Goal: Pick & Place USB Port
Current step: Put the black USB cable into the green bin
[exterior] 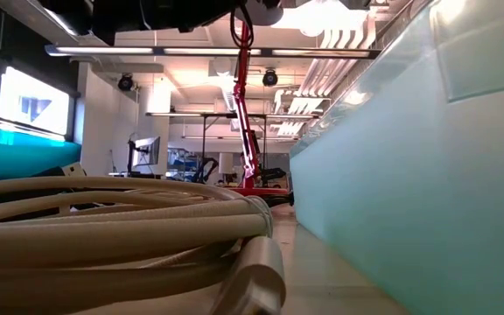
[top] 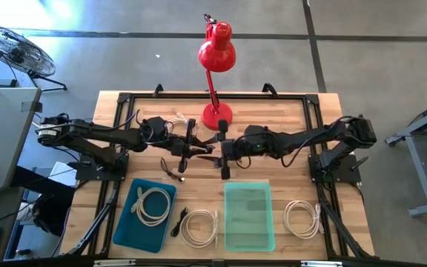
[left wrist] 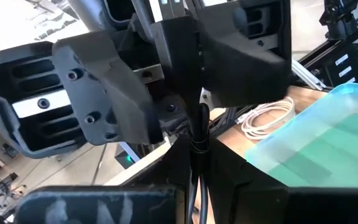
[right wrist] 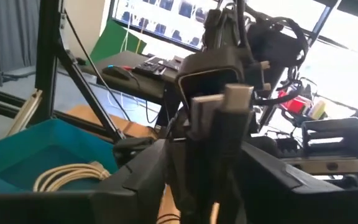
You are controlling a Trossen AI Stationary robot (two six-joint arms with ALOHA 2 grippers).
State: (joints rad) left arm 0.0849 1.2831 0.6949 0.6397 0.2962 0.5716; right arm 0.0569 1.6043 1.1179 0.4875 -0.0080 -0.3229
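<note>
Both arms meet over the table's middle, just in front of the red lamp's base. My left gripper (top: 198, 148) and my right gripper (top: 222, 153) face each other tip to tip, with a dark USB piece and its black cable between them. In the right wrist view the USB piece (right wrist: 219, 106) runs back between my right fingers and ends in pale metal tips. The left wrist view shows the black cable (left wrist: 197, 134) between my left fingers, leading up to the right gripper (left wrist: 179, 74). A loose black cable end (top: 173, 170) lies on the wood below. My left gripper is shut on the black cable at a small band around it (left wrist: 197, 147), pinched between the two fingers; the cable runs along them toward the right gripper and is lifted clear of the table. My right gripper is closing around the dark USB piece, coming level from the table's right. The piece lies along the fingers, its pale tips pointing at the right gripper, clear of the table.
The red lamp (top: 216, 55) stands just behind the grippers. Along the near edge sit a blue tray (top: 128, 226) holding a white cable coil, a translucent green tray (top: 249, 236), two loose white coils (top: 199, 227) (top: 301, 219) and a small black cable (top: 178, 221).
</note>
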